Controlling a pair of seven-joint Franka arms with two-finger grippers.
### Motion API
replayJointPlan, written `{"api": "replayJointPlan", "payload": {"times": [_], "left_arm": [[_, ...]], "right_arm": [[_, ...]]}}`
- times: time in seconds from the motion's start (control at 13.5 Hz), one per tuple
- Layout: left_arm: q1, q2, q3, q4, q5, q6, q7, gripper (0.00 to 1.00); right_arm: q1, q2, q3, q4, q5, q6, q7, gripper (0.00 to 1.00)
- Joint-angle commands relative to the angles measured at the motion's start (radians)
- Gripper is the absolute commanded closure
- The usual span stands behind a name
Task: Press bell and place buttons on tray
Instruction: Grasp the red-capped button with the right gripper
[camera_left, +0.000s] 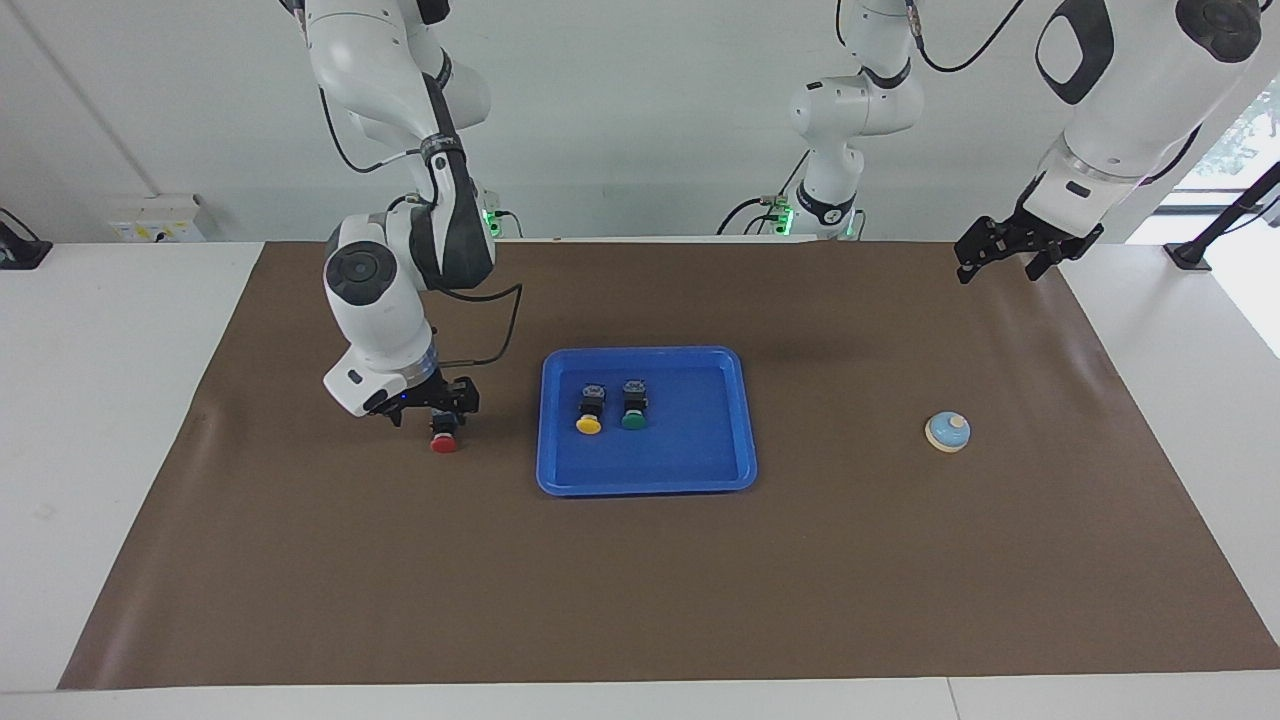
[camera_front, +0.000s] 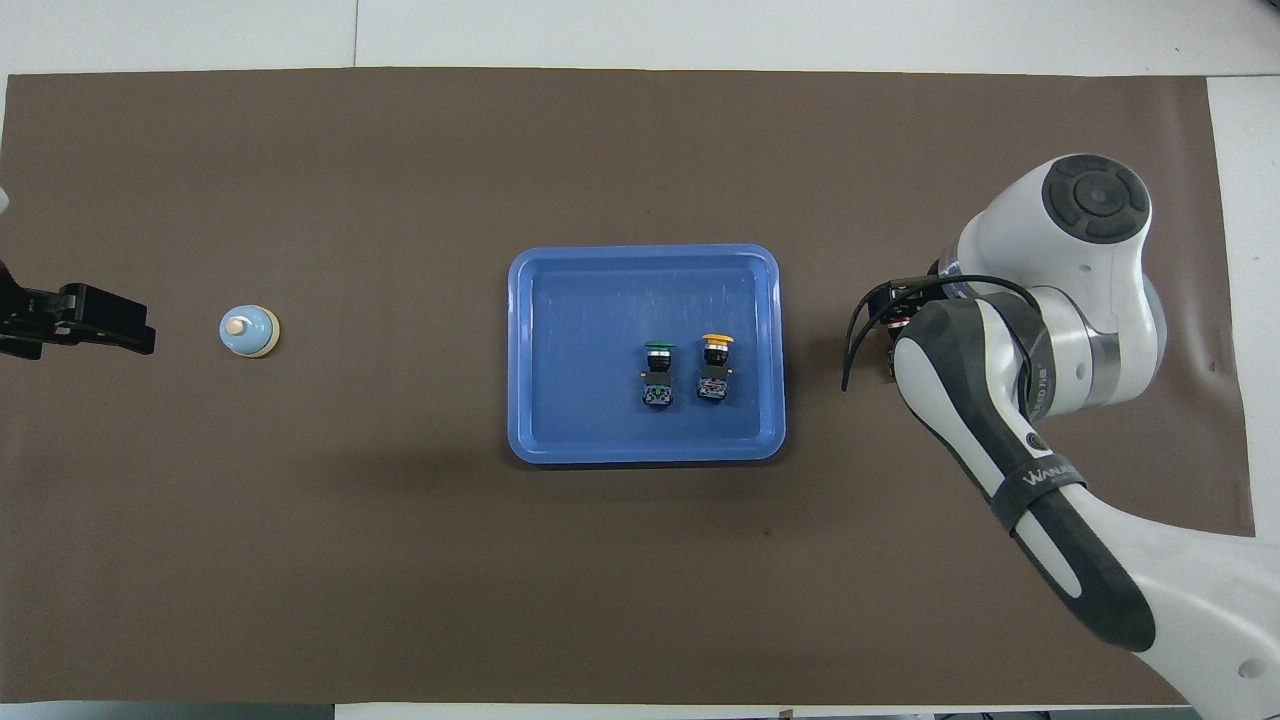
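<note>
Overhead view: "WANJEE…" strap on right arm; right gripper (camera_left: 432, 408) open over red button (camera_left: 444, 443); left gripper (camera_left: 1010, 252) open, waiting.

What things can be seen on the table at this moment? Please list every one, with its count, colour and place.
tray: one, bright blue, middle of the brown mat.
yellow button: one, black body with yellow cap, in the tray.
green button: one, black body with green cap, in the tray beside the yellow one.
red button: one, black body with red cap, on the mat, toward the right arm's end from the tray.
bell: one, light blue with cream base and knob, on the mat toward the left arm's end.
mat: one, brown, covers the white table.
right gripper: black, open, low over the red button.
left gripper: black, open, waits raised over the mat's edge.
</note>
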Motion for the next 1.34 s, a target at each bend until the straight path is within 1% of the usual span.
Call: {"api": "replayJointPlan", "payload": {"times": [0.0,0.15,0.37,0.59,0.82,1.04,1.19,1.26], "left_arm": [[-0.009,-0.006,0.009,0.006,-0.008,-0.004,-0.003,0.00],[-0.009,-0.006,0.009,0.006,-0.008,-0.004,-0.003,0.00],[-0.009,-0.006,0.009,0.006,-0.008,-0.004,-0.003,0.00],[-0.009,-0.006,0.009,0.006,-0.008,-0.004,-0.003,0.00],[-0.009,-0.006,0.009,0.006,-0.008,-0.004,-0.003,0.00],[-0.009,-0.006,0.009,0.006,-0.008,-0.004,-0.003,0.00],[-0.009,-0.006,0.009,0.006,-0.008,-0.004,-0.003,0.00],[-0.009,-0.006,0.009,0.006,-0.008,-0.004,-0.003,0.00]], "right_arm": [[-0.010,-0.069,0.016,-0.120,-0.020,0.076,-0.025,0.00],[-0.016,-0.073,0.018,-0.137,-0.017,0.091,-0.030,0.00],[-0.033,-0.067,0.019,-0.180,0.005,0.154,-0.028,0.00],[-0.047,-0.049,0.019,-0.182,0.051,0.166,-0.030,0.00],[-0.048,-0.032,0.021,-0.177,0.062,0.169,-0.031,0.00],[-0.039,-0.007,0.021,-0.177,0.118,0.183,-0.071,0.00],[-0.033,0.000,0.021,-0.177,0.123,0.183,-0.073,0.00],[-0.032,0.002,0.021,-0.177,0.123,0.185,-0.073,0.02]]}}
